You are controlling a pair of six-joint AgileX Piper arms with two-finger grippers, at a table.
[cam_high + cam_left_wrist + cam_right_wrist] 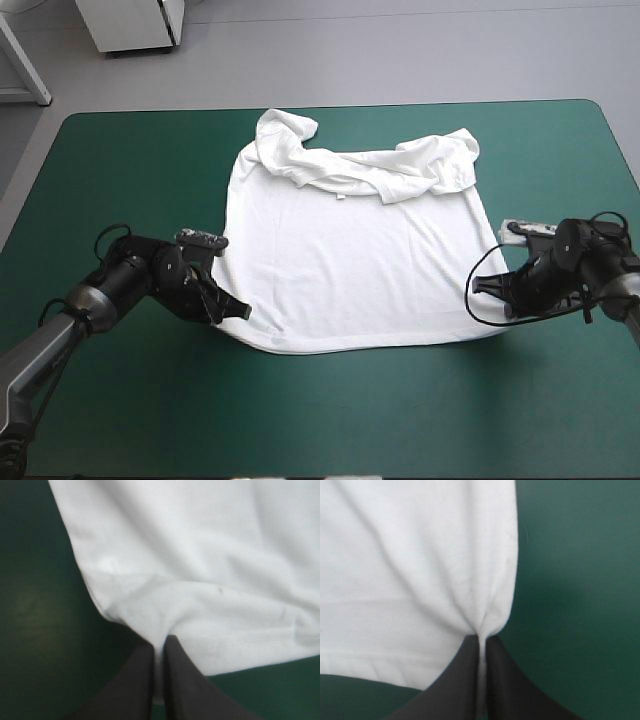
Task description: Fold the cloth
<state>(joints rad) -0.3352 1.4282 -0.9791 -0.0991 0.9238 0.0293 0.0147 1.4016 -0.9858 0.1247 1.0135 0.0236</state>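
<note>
White T-shirt (350,250) is clenched at its near corners by left gripper (159,645) and right gripper (481,639), whose thin bites might slip during lifting.

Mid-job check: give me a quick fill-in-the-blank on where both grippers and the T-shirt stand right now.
1. The left gripper is ____ on the T-shirt.
2. The right gripper grips its near ____ corner.
3. Its crumpled part lies toward the table's ____ edge.
Missing words: shut; right; far.
</note>
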